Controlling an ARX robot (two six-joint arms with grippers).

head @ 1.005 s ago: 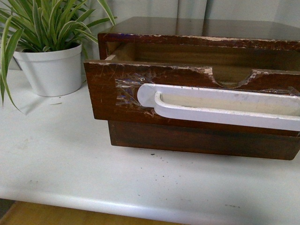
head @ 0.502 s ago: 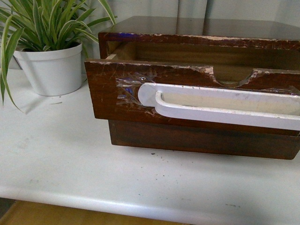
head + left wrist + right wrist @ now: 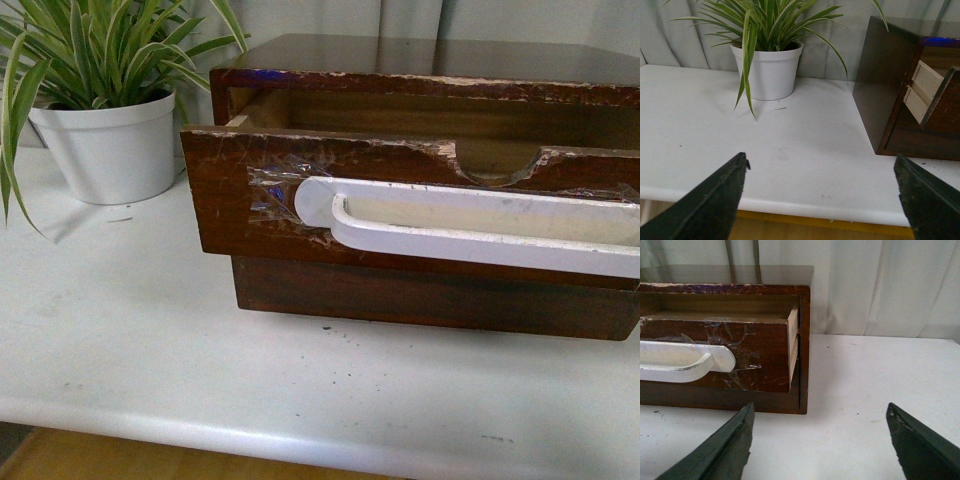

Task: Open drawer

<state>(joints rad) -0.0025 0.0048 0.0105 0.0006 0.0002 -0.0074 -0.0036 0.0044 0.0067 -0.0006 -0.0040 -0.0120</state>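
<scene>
The drawer (image 3: 230, 200) is dark brown wood with a scratched front. It stands partly pulled out of its cabinet (image 3: 420, 55). A long white bar handle (image 3: 470, 228) is taped to its front, and a half-round notch (image 3: 497, 168) cuts its rim. The drawer's end and handle tip also show in the right wrist view (image 3: 765, 355). Neither gripper shows in the front view. My left gripper (image 3: 822, 192) is open and empty over the table's front edge, left of the cabinet. My right gripper (image 3: 820, 440) is open and empty over the table, by the cabinet's right corner.
A white pot with a striped green plant (image 3: 110, 150) stands on the white table (image 3: 150, 330) left of the cabinet; it also shows in the left wrist view (image 3: 771, 70). A plain lower drawer front (image 3: 430, 300) sits below. Pale curtains hang behind.
</scene>
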